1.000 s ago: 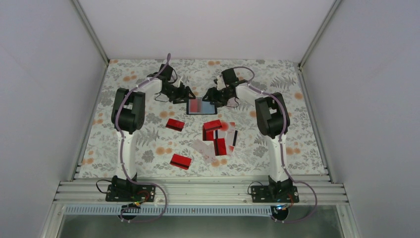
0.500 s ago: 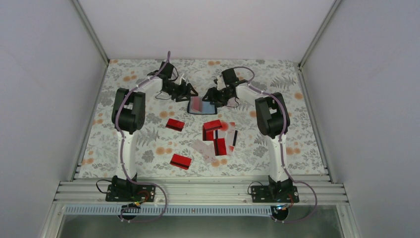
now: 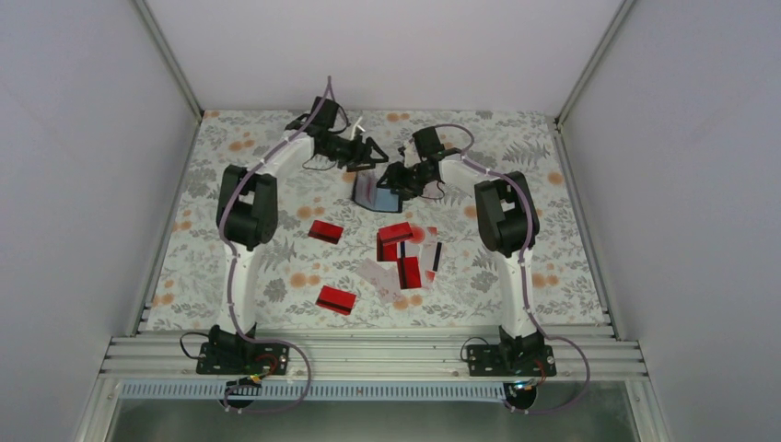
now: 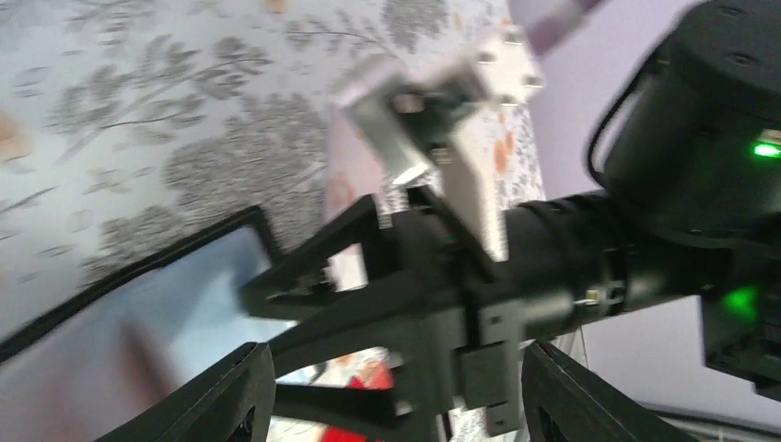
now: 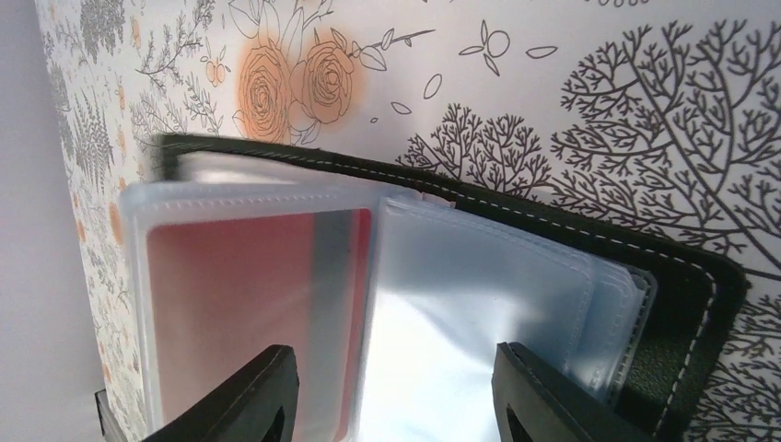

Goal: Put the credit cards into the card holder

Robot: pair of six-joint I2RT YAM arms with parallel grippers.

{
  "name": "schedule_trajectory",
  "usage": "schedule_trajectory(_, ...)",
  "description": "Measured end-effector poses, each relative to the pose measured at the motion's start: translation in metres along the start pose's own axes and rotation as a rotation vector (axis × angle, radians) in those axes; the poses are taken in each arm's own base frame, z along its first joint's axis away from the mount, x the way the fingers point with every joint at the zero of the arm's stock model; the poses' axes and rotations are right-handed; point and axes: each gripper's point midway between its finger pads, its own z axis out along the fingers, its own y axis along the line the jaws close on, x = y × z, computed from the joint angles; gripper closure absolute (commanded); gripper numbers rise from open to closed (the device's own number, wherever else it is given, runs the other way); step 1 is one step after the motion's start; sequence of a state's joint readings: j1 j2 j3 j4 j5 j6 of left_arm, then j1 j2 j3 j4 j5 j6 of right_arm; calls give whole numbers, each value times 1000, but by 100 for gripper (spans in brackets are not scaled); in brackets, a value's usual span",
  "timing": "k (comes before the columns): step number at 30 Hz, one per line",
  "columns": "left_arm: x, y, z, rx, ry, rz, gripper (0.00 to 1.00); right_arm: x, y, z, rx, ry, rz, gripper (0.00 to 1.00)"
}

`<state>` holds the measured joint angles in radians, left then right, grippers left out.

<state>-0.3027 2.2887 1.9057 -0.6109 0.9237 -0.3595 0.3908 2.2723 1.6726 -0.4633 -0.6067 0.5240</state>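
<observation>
The black card holder (image 3: 374, 193) lies open at the back middle of the table, its left leaf raised. Its clear pockets (image 5: 479, 304) fill the right wrist view, and one pocket holds a red card (image 5: 239, 295). My right gripper (image 3: 391, 180) stands open with its fingertips over these pockets (image 5: 401, 396), clamped on nothing. My left gripper (image 3: 372, 157) hangs open and empty just behind the holder. Its wrist view (image 4: 396, 401) looks past its fingers onto the right gripper and the holder (image 4: 138, 313). Loose credit cards lie nearer: a red one (image 3: 325, 230), another (image 3: 336, 299), and a mixed pile (image 3: 405, 256).
The floral table cloth (image 3: 258, 175) ends at grey walls on the left, right and back. An aluminium rail (image 3: 368, 354) with both arm bases runs along the near edge. The two grippers are close together over the holder.
My left gripper has lifted off the holder's left side and swung back and to the right. The holder's left leaf has risen from flat. The right gripper has stayed in place.
</observation>
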Motion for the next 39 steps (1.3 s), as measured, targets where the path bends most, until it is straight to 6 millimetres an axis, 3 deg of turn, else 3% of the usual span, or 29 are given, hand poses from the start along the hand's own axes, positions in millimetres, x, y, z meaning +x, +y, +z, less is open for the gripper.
schedule_trajectory(4,5,-26,13,50,29,45,32,0,0,0,-2,-1,8,46)
schedule_trajectory(9,14,-27,25,63,62,38,31,0,-1,0,-6,0,20,46)
schedule_trajectory(11,14,-19,26,33,60,35,20,0,-2,0,-7,0,19,46)
schedule_trajectory(17,5,27,10,-216,4,57,7,3,-3,-1,-14,-9,11,46)
schedule_trajectory(23,0,78,-15,-356,-18,74,6,4,-3,-1,-19,-17,-5,46)
schedule_trajectory(28,5,104,-10,-344,0,49,6,4,-4,-1,-18,-16,-14,46)
schedule_trajectory(39,12,91,2,-196,19,46,9,5,-4,-1,-14,-14,-32,46)
